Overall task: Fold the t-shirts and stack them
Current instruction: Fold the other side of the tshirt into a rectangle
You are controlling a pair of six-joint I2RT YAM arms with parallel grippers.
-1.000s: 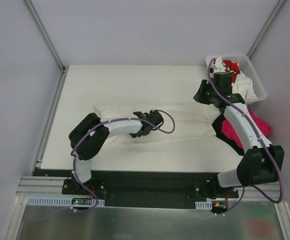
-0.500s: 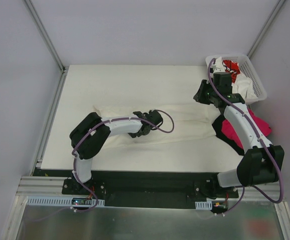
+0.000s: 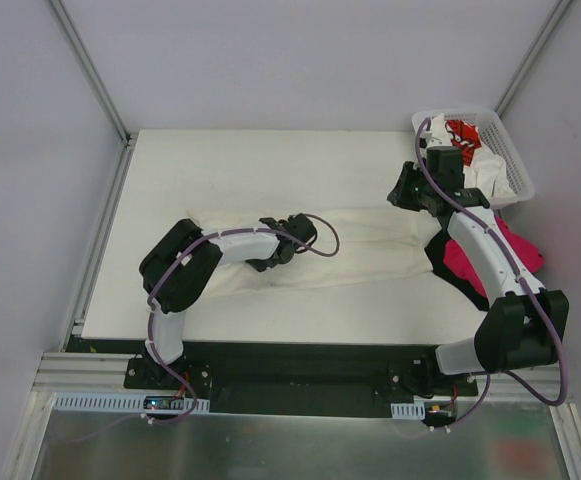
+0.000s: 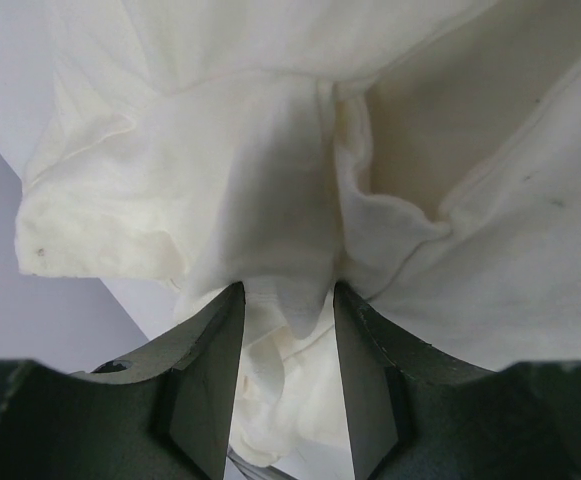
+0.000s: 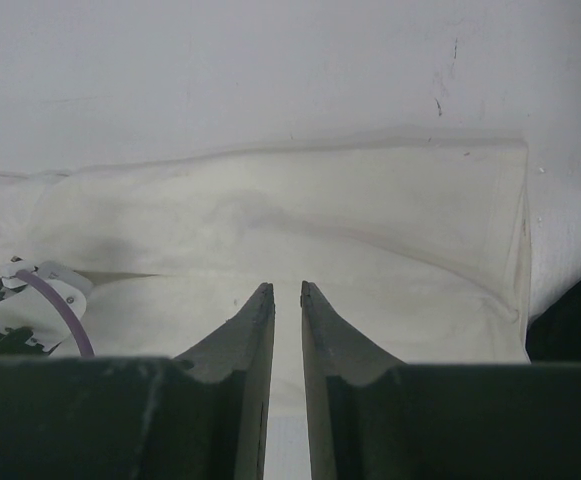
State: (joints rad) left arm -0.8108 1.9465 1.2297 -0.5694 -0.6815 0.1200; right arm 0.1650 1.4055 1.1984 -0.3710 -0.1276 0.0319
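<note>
Folding is only beginning: left claw (image 4: 287, 295) is part open at the cream t-shirt (image 3: 370, 240); right claw (image 5: 287, 288), cannot tell; pink t-shirt (image 3: 518, 245) is waiting.

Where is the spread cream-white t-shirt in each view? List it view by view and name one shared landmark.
Top external: the cream-white t-shirt lies across the middle of the table, between the two arms.
Left wrist: the shirt fills most of the frame, bunched between the jaws.
Right wrist: the shirt spans the frame's middle.
Shared landmark: the left gripper at the shirt; its purple cable shows at the right wrist view's left edge.
</note>
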